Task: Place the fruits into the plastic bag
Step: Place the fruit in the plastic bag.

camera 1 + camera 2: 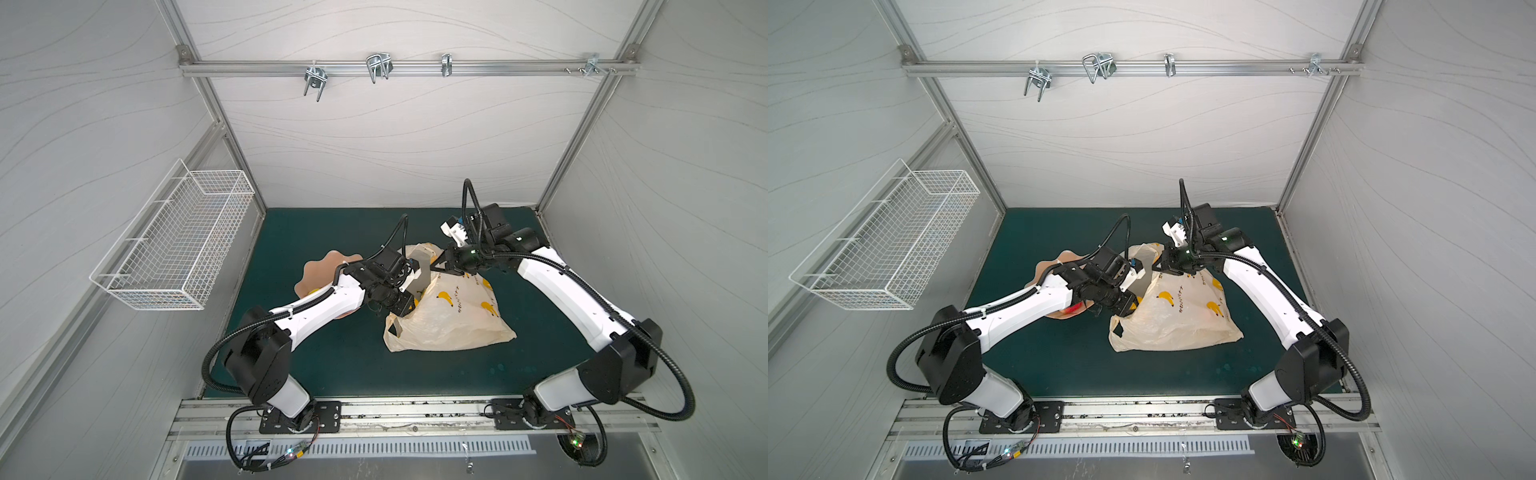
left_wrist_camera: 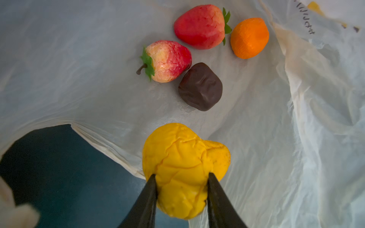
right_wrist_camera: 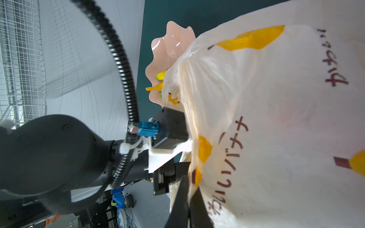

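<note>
While the task is partway through: four toy fruits lie in the plastic bag, one is gripped at its mouth, and several wait outside.
Bag position: on the green bench, near the centre and a little toward 3 o'clock, with the mouth facing 9 o'clock in both top views.
Right pincer: closed tight on the bag's upper edge, at the 12 o'clock end of the mouth, holding the film up so the opening gapes.
Left pincer: clamped on a wrinkled yellow fruit, held over the lower lip of the mouth.
Already inside: a red strawberry, a paler strawberry, an orange fruit and a dark brown fruit, close together on the bag's lower sheet, deeper in than the yellow one.
Plate: pinkish and scalloped, at 9 o'clock of the bag, partly hidden under the left arm.
Left on the plate: the right wrist view shows yellow curved pieces and a green leaf tip; a top view shows a red patch beneath the arm. The exact count cannot be told.
Judged step: dropping the yellow fruit into the bag.
Judged progress: likely past halfway, with the plate's remaining pieces to fetch.
</note>
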Robot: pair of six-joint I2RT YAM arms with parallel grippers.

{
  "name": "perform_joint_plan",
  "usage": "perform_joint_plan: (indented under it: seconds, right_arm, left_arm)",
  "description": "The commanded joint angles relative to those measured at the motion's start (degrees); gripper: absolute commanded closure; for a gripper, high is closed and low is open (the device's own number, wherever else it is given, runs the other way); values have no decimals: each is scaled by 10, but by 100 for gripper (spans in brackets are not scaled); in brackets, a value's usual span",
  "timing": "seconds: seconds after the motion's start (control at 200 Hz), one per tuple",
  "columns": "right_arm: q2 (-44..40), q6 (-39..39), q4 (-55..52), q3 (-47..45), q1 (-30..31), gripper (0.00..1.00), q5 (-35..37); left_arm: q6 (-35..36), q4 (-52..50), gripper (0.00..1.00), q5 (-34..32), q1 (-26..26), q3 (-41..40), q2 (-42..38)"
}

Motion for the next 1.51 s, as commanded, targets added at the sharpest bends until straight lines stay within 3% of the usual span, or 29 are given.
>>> perform_joint_plan:
  seconds: [0.0,0.415,0.785,1.015,1.126,1.501]
  right_arm:
    - [7,9,8,4,2,100,-8]
    - [28,40,51,1,13,100,-27]
    - [30,46,67,-14,13,100,-42]
    - [27,43,72,-24,10,100,-48]
    - [25,42,74,-28,7,100,-52]
    - [18,36,74,-34,-3,100,-57]
  left_arm:
    - [-5,19,63,15,-3,42,27]
    - [-93,105,64,97,-3,95,134]
    - [-151,154,58,142,-3,130,191]
    - [-191,180,50,167,-3,129,207]
    - [-203,190,33,184,-5,126,212]
    - [-220,183,12,180,-3,115,179]
